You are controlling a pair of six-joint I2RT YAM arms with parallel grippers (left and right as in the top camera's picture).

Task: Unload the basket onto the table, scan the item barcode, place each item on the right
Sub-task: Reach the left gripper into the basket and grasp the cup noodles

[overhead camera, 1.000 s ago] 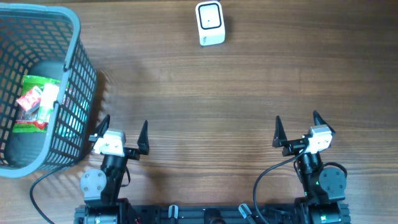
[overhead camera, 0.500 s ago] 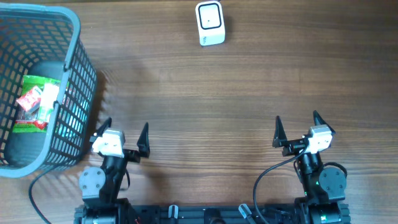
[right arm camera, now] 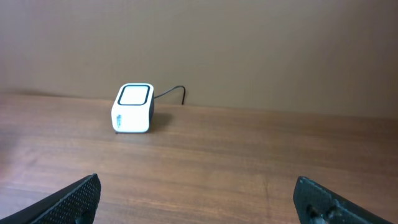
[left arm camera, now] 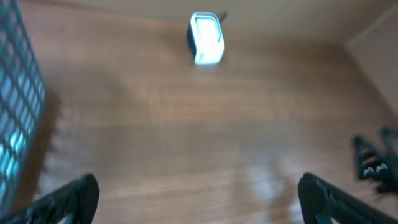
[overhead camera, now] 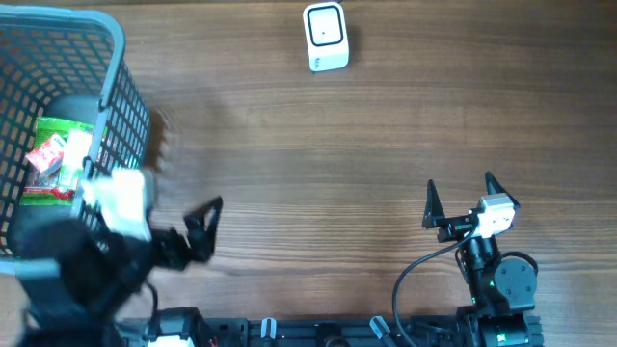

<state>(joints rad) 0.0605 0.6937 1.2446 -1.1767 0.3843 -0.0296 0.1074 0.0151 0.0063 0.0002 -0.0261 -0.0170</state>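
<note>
The item, a green packet with red and white print, lies inside the blue-grey mesh basket at the far left. The white box scanner stands at the table's far edge; it also shows in the left wrist view and in the right wrist view. My left gripper is open over bare wood beside the basket; overhead its arm is motion-blurred and one dark finger shows. My right gripper stands open near the front edge, nothing between its fingers.
The basket wall fills the left edge of the left wrist view. A dark cable runs from the scanner's back. The right arm's fingers show at the right edge of the left wrist view. Wood tabletop lies between scanner and arms.
The left arm has risen and swung left towards the basket, blurring overhead. Its jaws stay wide apart. The right arm has not moved.
</note>
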